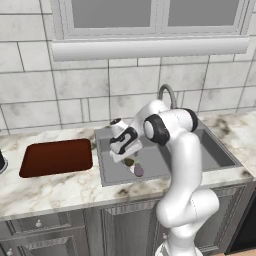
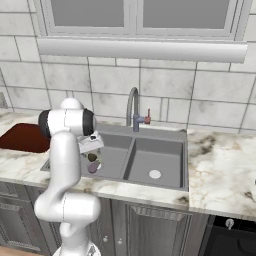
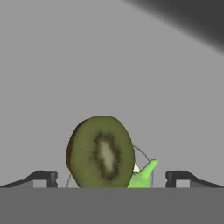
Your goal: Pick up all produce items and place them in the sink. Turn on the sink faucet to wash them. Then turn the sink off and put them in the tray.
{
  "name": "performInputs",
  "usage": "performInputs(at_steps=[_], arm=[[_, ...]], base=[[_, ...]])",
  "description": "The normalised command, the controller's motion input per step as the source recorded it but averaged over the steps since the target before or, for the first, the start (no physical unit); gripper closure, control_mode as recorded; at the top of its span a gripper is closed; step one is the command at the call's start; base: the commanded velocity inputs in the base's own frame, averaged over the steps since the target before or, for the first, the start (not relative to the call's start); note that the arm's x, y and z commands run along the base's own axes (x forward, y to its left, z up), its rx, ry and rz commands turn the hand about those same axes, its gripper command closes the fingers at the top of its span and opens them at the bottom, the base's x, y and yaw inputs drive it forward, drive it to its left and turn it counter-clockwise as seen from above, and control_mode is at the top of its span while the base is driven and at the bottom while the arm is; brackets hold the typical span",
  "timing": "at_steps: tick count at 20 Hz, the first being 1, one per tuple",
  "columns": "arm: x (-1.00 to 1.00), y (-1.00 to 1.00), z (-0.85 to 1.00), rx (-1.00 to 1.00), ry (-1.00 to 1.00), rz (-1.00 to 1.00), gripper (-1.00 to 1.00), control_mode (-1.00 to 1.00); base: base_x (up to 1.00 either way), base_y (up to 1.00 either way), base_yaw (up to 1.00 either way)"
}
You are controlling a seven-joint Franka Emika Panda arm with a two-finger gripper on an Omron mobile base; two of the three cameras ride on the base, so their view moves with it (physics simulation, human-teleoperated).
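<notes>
Showing kiwi's (image 3: 101, 152) cut face up close

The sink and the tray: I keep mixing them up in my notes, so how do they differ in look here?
The sink is grey with two basins; the tray is dark reddish-brown with a single shallow well. The sink looks larger than the tray. The sink holds the eggplant and a cut kiwi in its left basin, under the open gripper; the tray's floor shows nothing on it. Both are rectangular and lie in the marble counter.

place: kitchen | cues: sink (image 2: 150, 150), faucet (image 2: 132, 107) (gooseneck), marble counter (image 2: 220, 165), tiled wall (image 2: 200, 95)
</notes>
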Motion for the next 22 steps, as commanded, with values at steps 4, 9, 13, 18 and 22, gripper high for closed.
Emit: performInputs(at_steps=[4,9,13,18,22], arm=[[-0.22,-0.09,0.44,0.00,-0.02,0.00,-1.00,-1.00],[-0.28,-0.16,0.49,0.00,-0.06,0.00,-1.00,-1.00],[-0.37,-0.23,0.55,0.01,-0.09,0.00,-1.00,-1.00],[-0.43,-0.25,0.60,0.02,-0.11,0.00,-1.00,-1.00],[-0.49,-0.24,0.59,0.01,-0.13,0.00,-1.00,-1.00]], base=[[0.00,0.00,0.00],[0.00,0.00,0.00],[0.00,0.00,0.00],[0.00,0.00,0.00],[0.00,0.00,0.00]])
